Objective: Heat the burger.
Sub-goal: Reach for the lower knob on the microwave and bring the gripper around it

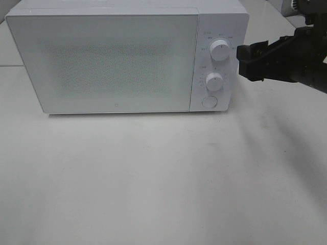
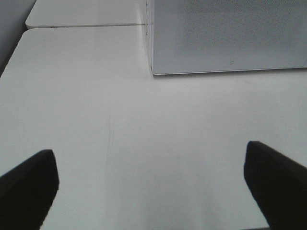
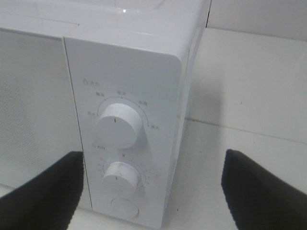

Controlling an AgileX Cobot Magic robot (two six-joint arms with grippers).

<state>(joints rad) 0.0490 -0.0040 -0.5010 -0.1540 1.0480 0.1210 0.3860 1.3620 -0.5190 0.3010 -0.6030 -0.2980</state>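
The burger is out of view in every frame. A white microwave (image 1: 117,61) stands at the back of the table with its door shut; the frosted door (image 3: 29,96) shows nothing inside. My right gripper (image 1: 244,62) hovers open just right of the control panel, level with the upper knob (image 1: 219,49). In the right wrist view its fingers (image 3: 43,196) straddle the panel corner, near the upper knob (image 3: 119,123), the lower knob (image 3: 121,177) and the round button (image 3: 124,208). My left gripper (image 2: 151,187) is open over bare table, well short of the microwave (image 2: 225,38).
The lower knob (image 1: 214,81) and the button (image 1: 209,102) sit below the upper one. White tabletop (image 1: 153,173) stretches in front of the microwave. A seam between two table sections (image 2: 86,25) runs beside the microwave's left end.
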